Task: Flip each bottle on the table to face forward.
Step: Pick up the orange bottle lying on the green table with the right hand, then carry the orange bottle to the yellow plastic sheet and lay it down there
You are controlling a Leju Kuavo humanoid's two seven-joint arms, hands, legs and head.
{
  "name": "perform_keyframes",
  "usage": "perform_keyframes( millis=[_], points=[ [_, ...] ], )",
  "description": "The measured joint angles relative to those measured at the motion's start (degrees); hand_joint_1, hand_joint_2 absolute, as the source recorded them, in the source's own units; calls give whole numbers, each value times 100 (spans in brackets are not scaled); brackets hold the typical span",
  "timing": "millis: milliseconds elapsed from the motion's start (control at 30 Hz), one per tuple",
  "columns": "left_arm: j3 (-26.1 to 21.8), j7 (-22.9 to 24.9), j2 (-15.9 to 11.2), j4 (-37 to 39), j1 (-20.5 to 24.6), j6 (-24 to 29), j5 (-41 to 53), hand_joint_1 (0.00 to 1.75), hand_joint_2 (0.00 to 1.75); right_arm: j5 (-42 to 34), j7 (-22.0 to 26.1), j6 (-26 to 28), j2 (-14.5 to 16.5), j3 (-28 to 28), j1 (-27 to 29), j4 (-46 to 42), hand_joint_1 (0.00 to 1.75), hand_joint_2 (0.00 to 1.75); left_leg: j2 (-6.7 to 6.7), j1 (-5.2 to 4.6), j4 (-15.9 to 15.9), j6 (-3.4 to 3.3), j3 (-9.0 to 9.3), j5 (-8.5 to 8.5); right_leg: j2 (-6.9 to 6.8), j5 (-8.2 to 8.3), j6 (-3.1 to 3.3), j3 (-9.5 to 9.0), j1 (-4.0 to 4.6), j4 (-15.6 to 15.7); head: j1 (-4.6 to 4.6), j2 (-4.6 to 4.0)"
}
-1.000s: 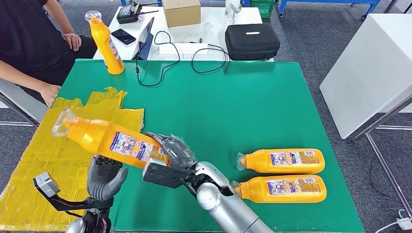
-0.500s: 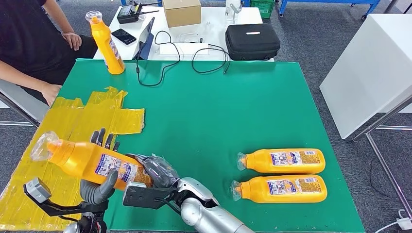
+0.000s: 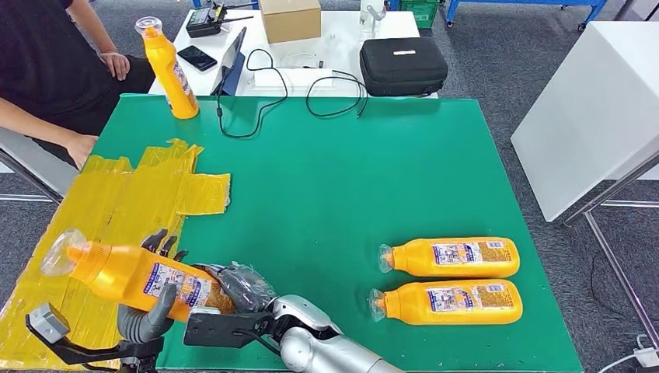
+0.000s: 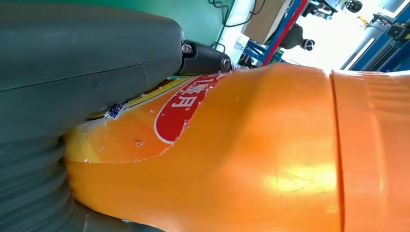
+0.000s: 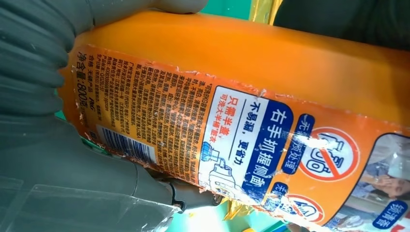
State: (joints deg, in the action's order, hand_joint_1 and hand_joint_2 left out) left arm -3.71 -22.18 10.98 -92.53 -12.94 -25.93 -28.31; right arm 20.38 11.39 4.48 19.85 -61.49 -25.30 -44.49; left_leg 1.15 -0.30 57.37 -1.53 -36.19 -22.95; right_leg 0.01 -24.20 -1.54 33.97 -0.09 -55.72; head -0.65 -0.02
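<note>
An orange bottle (image 3: pixel 124 270) with a clear cap hangs tilted over the table's near left corner, cap toward the left. My left hand (image 3: pixel 148 311) grips its middle, thumb in front and fingers (image 3: pixel 159 242) behind. My right hand (image 3: pixel 241 284) holds its base end. In the left wrist view the bottle (image 4: pixel 266 159) shows a red label beside my left hand (image 4: pixel 72 72). The right wrist view shows the printed back label of the bottle (image 5: pixel 241 121) in my right hand (image 5: pixel 38 159). Two more bottles (image 3: pixel 451 258) (image 3: pixel 447 301) lie side by side at the near right. Another bottle (image 3: pixel 167 70) stands upright at the far left corner.
The green table (image 3: pixel 350 171) has a yellow taped patch (image 3: pixel 116 202) on its left side. A person sits at the far left, one hand (image 3: pixel 78 148) by the table edge. Behind stands a white table with a black case (image 3: pixel 402 66), a box (image 3: pixel 289 19) and cables.
My right hand has carried the bottle left and down toward the near left corner. My left hand has come up around its middle and taken hold of it.
</note>
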Motion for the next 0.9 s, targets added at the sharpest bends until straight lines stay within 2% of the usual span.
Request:
perform_keyframes(
  millis=[300, 467, 500, 600, 633, 667, 733, 800, 900],
  points=[
    [-50, -7, 7, -1, -7, 2, 24, 175, 175, 10, 20, 80, 9, -118, -61, 115, 175, 175, -1, -1, 1, -1, -1, 1, 0, 3, -2, -16, -1, 0, 0, 0],
    [-51, -25, 20, -1, 26, -13, 86, 175, 175, 257, 133, 199, 10, 23, -49, 163, 175, 175, -1, -1, 1, -1, -1, 1, 0, 2, -2, -14, 0, 0, -1, 0],
    [-50, -26, 25, -1, 35, -17, 97, 175, 175, 343, 156, 210, 9, 86, -41, 167, 158, 175, -1, -1, 1, -1, -1, 1, 0, 3, -2, -14, 0, 0, -1, 0],
    [-45, -59, 44, -6, 90, 39, 267, 175, 175, 662, 216, 235, -3, 339, 8, 156, 27, 44, 0, -1, 1, -1, -1, 1, 0, 3, -2, -15, 0, 0, -1, 0],
    [-40, -113, 49, -23, 127, 163, 511, 175, 175, 785, 210, 247, -15, 443, 38, 133, 0, 0, 2, -1, 1, -1, -1, 1, -1, 3, -2, -15, 0, 0, 0, 0],
    [-35, -207, 52, -52, 176, 396, 928, 175, 175, 909, 179, 264, -40, 561, 75, 87, 0, 0, 4, -1, 1, -1, -1, 2, -1, 3, -2, -16, 0, 0, -1, 0],
    [-27, -432, 50, -124, 344, 1201, 2236, 175, 175, 1110, 71, 288, -133, 834, 184, -115, 0, 0, 8, -1, 2, -4, -3, 4, -3, 4, -3, -19, 0, -1, 0, 0],
    [-27, -517, 41, -155, 597, 2412, 3985, 175, 175, 1199, -20, 270, -297, 1153, 312, -536, 0, 0, 9, -2, 3, -7, -4, 7, -4, 7, -5, -22, -1, -1, 2, 0],
    [-31, -327, -25, -52, 1003, 4331, 6590, 175, 175, 1191, -40, 90, -696, 1723, 472, -1455, 0, 0, 14, -6, 3, -13, -3, 11, -8, 9, -8, -31, -4, -1, 2, 0]
  ],
)
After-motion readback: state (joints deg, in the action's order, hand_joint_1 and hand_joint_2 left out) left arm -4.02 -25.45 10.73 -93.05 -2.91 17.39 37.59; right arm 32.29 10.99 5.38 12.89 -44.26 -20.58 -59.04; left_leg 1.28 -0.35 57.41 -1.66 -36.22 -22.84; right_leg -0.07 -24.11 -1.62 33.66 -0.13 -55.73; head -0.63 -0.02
